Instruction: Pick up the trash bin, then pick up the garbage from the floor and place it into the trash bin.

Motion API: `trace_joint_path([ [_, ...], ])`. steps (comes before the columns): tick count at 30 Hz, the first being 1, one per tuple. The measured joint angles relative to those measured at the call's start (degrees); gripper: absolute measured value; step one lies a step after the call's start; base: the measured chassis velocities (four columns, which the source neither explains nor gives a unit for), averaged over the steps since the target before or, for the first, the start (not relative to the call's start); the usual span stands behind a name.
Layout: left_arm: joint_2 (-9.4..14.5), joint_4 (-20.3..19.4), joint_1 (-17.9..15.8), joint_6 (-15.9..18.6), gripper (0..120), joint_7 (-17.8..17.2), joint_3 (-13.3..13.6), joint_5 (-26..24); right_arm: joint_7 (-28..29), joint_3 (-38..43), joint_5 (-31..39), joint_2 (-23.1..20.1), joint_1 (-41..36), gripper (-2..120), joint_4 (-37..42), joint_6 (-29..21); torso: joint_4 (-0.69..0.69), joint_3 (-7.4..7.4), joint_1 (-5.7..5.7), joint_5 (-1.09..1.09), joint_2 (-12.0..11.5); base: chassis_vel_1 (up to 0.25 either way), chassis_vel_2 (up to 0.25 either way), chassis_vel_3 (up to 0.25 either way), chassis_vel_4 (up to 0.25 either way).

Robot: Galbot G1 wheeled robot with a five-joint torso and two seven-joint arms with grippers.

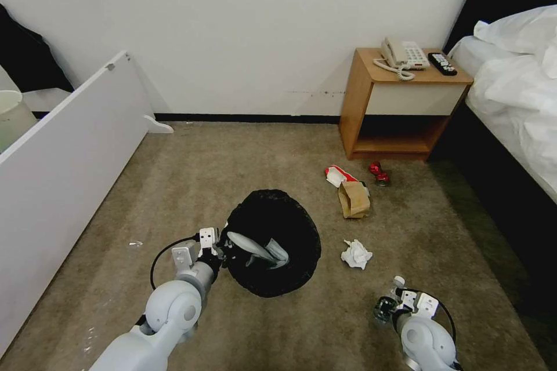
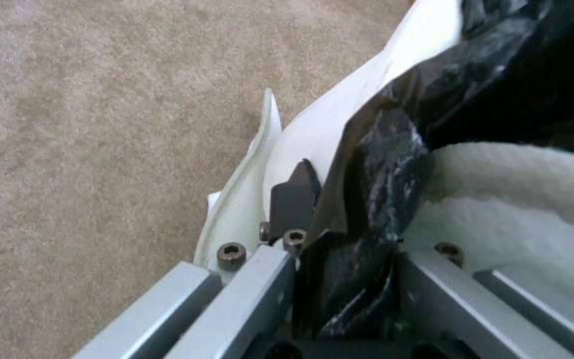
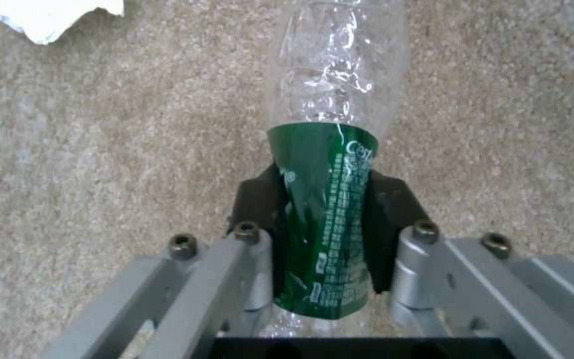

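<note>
1. Centrally in the head view, the trash bin (image 1: 272,243) stands on the carpet, the left gripper (image 1: 223,252) clamped on its rim
2. Left wrist view adds detail: fingers (image 2: 294,199) pinch the white wall and black liner; a white slipper (image 2: 519,199) lies inside
3. Lower right, the right gripper (image 1: 386,307) is clenched on a plastic bottle (image 3: 330,164); its green label is legible in the right wrist view
4. Crumpled paper (image 1: 356,254), brown bag (image 1: 354,199), red-white packet (image 1: 337,174) and red can (image 1: 378,172) lie on the carpet (image 1: 174,185), right of centre

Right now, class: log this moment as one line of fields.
left gripper: shut on bin rim | right gripper: shut on bottle | floor: paper, bag, packet, can
</note>
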Motion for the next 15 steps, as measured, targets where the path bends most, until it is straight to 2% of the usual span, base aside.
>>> trace_joint_path([
  [6,-0.1,0.2,-0.4,0.0,0,0.0,0.0,0.0,0.1,0.2,-0.1,0.0,0.0,17,0.7,0.1,0.00,0.00,0.00,0.04,0.0,0.000,0.000,0.000,0.000],
  [10,-0.1,0.3,-0.7,0.2,0,0.0,0.0,-0.1,0.3,0.3,0.0,-1.8,-0.6,17,3.5,0.2,0.00,0.00,0.00,0.03,0.0,0.000,0.000,0.000,0.000],
  [13,-0.1,0.4,-0.9,0.4,0,0.1,0.0,-0.1,0.6,0.4,0.4,-4.9,-1.1,17,6.4,0.5,0.00,0.00,0.00,0.04,0.0,0.000,0.000,0.000,0.000],
  [14,-0.2,0.5,-1.2,0.6,0,0.1,0.2,-0.1,0.8,0.6,0.7,-8.4,-1.7,17,9.1,0.5,0.00,0.00,0.00,0.03,0.0,0.000,0.000,0.000,0.000],
  [15,-0.2,0.5,-1.2,0.6,0,0.1,0.2,-0.1,0.8,0.6,0.7,-8.4,-1.7,17,9.1,0.5,0.00,0.00,0.00,0.03,0.0,0.000,0.000,0.000,0.000],
])
